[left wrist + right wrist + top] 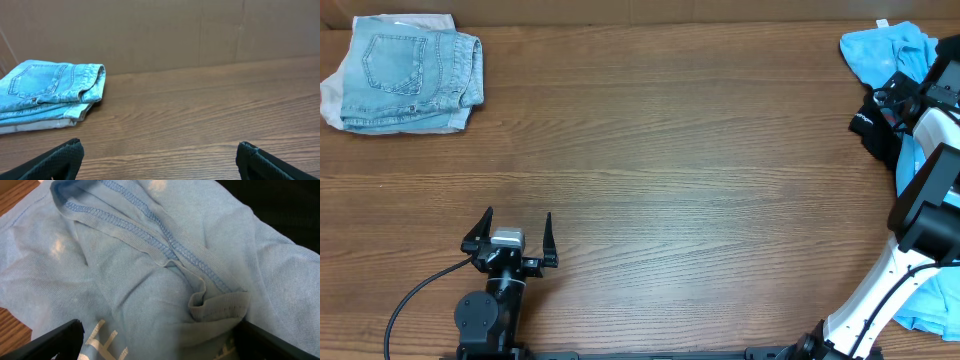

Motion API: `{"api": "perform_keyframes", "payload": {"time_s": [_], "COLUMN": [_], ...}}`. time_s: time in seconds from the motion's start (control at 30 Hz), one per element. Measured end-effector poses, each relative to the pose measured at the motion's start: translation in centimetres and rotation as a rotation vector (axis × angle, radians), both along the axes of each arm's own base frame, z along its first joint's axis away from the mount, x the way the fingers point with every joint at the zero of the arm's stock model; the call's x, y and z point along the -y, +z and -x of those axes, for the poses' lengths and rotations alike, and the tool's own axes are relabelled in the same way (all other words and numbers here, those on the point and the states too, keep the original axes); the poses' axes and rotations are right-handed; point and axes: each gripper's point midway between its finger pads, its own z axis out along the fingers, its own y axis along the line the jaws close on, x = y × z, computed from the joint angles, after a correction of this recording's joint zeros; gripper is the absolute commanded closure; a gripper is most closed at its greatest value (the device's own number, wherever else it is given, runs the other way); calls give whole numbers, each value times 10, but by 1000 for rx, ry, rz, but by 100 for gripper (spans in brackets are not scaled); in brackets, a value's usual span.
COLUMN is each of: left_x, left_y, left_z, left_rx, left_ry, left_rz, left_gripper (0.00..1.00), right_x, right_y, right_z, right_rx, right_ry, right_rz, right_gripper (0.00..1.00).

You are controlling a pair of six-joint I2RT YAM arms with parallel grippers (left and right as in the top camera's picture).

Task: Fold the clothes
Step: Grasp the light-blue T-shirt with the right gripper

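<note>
The clothes lie heaped at the table's far right. A crumpled light sky-blue T-shirt is at the back, with a black T-shirt just in front of it. My right gripper hovers over this heap. In the right wrist view the blue T-shirt fills the frame, showing its stitched collar and white lettering. The right gripper is open, its fingers wide apart on either side of a bunched fold. Black cloth shows at the top right. My left gripper is open above bare wood, near the front left.
Folded pale denim shorts lie on a white cloth at the back left. More blue cloth hangs by the right arm's base. A cardboard wall backs the wooden table.
</note>
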Motion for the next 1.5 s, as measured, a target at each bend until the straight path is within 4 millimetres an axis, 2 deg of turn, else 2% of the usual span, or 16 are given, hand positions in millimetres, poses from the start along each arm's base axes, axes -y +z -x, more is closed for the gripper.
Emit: {"api": "perform_keyframes", "payload": {"time_s": [0.23,0.3,0.37,0.4,0.53,0.6,0.73,1.03,1.17,1.27,1.3,1.43,1.5], "left_x": [0,0,0,0,0,0,0,0,0,0,0,0,0], "left_y": [0,0,0,0,0,0,0,0,0,0,0,0,0], "left_z": [0,0,0,0,0,0,0,0,0,0,0,0,0], "left_rx": [0,0,0,0,0,0,0,0,0,0,0,0,0], "left_ry": [0,0,0,0,0,0,0,0,0,0,0,0,0], "left_rz": [0,0,0,0,0,0,0,0,0,0,0,0,0], "left_gripper": [0,0,0,0,0,0,0,0,0,0,0,0,0], "right_x": [1,1,1,1,2,2,1,13,20,17,15,-12,-40], "right_y": [1,0,0,0,0,0,-2,-4,4,41,61,153,209], "right_z": [-1,-1,-1,-1,0,0,1,16,20,15,12,-1,-6], "right_rx": [7,6,7,7,4,2,-6,-69,-83,-21,14,181,283], "right_ry": [0,1,-2,-3,-9,-6,-7,-76,-113,-104,-95,-33,19], "right_rz": [3,4,3,3,4,6,3,51,90,109,119,160,185], "right_gripper": [0,19,31,41,46,57,94,96,96,96,96,96,96]}}
